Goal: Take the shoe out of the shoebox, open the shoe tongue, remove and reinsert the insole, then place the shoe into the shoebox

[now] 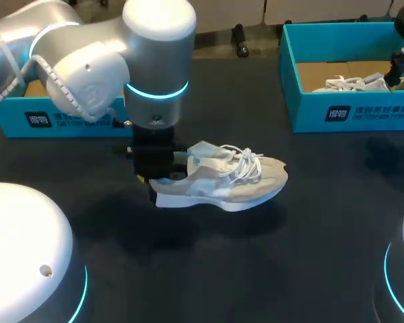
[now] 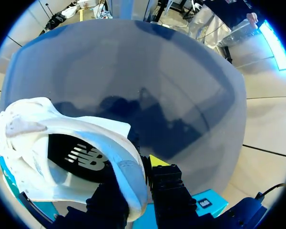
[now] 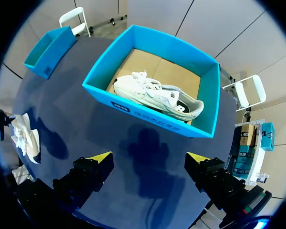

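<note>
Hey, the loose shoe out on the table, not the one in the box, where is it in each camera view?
Head view: the shoe lies mid-table, its heel at the left claw.
Left wrist view: close up, heel collar gripped between the claw's fingers.
Right wrist view: small, far across the table from the shoebox.
Shared landmark: that blue shoebox holding the other shoe, in the head and right wrist views.

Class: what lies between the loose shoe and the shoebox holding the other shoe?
Nothing: only bare dark table separates the shoe from the shoebox. The head view shows this.
</note>
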You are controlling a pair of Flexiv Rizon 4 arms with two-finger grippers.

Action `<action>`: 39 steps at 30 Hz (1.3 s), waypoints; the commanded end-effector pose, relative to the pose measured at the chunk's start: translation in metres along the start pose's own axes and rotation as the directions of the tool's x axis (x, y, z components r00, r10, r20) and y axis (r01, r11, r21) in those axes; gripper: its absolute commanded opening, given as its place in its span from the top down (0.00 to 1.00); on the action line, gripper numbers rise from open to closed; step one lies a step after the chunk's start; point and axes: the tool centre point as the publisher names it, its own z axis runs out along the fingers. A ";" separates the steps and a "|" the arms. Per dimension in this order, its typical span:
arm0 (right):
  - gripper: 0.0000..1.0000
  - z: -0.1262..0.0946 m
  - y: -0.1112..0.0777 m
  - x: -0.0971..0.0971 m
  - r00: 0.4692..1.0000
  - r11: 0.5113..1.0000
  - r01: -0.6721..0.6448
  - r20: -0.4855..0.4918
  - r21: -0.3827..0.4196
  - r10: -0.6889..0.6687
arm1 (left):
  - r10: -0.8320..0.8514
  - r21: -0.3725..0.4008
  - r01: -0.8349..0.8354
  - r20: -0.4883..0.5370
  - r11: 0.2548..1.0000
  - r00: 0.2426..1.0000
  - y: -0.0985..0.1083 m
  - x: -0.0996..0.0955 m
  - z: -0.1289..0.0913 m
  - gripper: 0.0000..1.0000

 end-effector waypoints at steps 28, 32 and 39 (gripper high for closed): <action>0.00 0.000 0.000 0.000 1.000 1.000 0.000 0.002 0.000 0.000 | -0.046 0.071 0.054 -0.102 0.996 0.994 -0.008 -0.017 0.083 1.00; 0.00 0.000 0.000 0.000 1.000 1.000 0.000 0.002 0.000 0.000 | -0.038 0.078 0.047 -0.108 0.996 0.993 -0.010 -0.017 0.086 1.00; 0.00 0.000 0.000 0.000 1.000 1.000 0.000 0.002 0.000 0.000 | -0.032 0.085 0.041 -0.109 0.996 0.993 -0.011 -0.014 0.079 0.00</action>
